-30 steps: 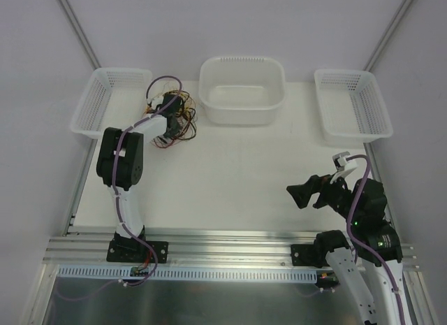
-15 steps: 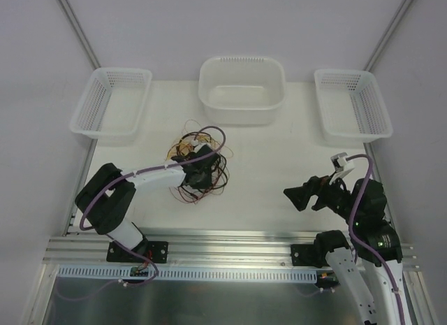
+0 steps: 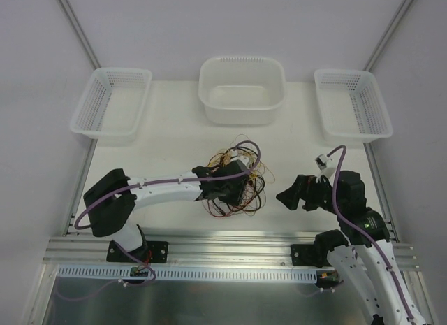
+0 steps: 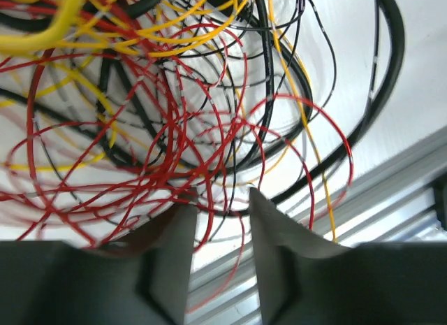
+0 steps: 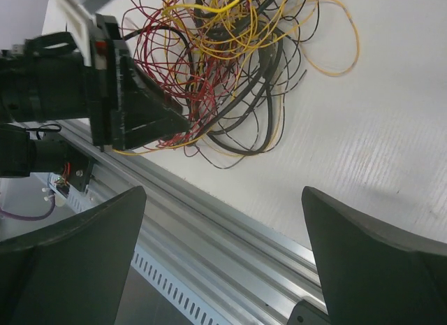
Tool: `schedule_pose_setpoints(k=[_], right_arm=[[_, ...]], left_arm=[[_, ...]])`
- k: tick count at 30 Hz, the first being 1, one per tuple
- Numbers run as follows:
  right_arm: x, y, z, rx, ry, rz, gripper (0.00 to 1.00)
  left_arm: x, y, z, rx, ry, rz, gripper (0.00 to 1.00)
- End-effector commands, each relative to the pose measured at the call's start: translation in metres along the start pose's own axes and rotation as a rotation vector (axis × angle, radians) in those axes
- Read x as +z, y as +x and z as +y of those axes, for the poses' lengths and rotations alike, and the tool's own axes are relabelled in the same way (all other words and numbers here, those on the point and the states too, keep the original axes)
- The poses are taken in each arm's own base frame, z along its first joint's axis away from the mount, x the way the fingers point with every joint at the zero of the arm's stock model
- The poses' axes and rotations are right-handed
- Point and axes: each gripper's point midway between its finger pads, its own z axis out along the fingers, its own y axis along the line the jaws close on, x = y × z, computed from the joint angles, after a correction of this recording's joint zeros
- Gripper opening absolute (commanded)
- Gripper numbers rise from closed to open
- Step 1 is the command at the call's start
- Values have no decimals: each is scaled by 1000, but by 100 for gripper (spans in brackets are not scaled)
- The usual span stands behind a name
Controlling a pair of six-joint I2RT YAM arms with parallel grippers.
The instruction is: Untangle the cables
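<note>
Red loops of the cables cross the gap between the left gripper's slightly parted jaws; the right gripper gapes wide.

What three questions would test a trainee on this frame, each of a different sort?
1. True or false: the white tub at the back holds no cables.
2. Which wire colours make up the cable clump? A) red, yellow, black B) blue, green, white C) black only
3. Which gripper has its fingers among the wires?

Key
1. True.
2. A.
3. The left gripper, jaws parted with red wires running between them. The right gripper hangs open beside the clump, clear of it.
</note>
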Motion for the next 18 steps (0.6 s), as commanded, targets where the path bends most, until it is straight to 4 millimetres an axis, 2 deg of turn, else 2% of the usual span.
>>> schedule_pose_setpoints(k=[1,2,6,7,10,12,13,14,16,18], right_arm=[[-4,-7,3,-5,25,-20,100],[-3,-8,2,-4,35,-20,100],[4,-6,7,-21,33,7,100],[8,-5,7,-13,40,24,100],[16,-3,8,-35,76,36,100],[23,3,16,-66,65,59,100],[28,4,12,-59,106,57,100],[32,11,18,-87,94,84,100],[39,7,22,-108,110,59,100],[47,12,33,-144,101,83,100]], left_arm=[[-40,-18,-2,-47,46,-111,39],[-45,-19,-2,-58,53,-124,55],[-73,-28,-5,-102,107,-190,84],[-82,-29,-4,-115,122,-210,87],[-97,-29,7,-156,106,-254,90],[-103,-28,23,-188,52,-290,89],[-103,-21,34,-188,9,-272,89],[-103,-18,40,-192,-21,-271,88],[-104,-13,54,-208,-83,-267,83],[-100,-4,62,-222,-116,-248,80]])
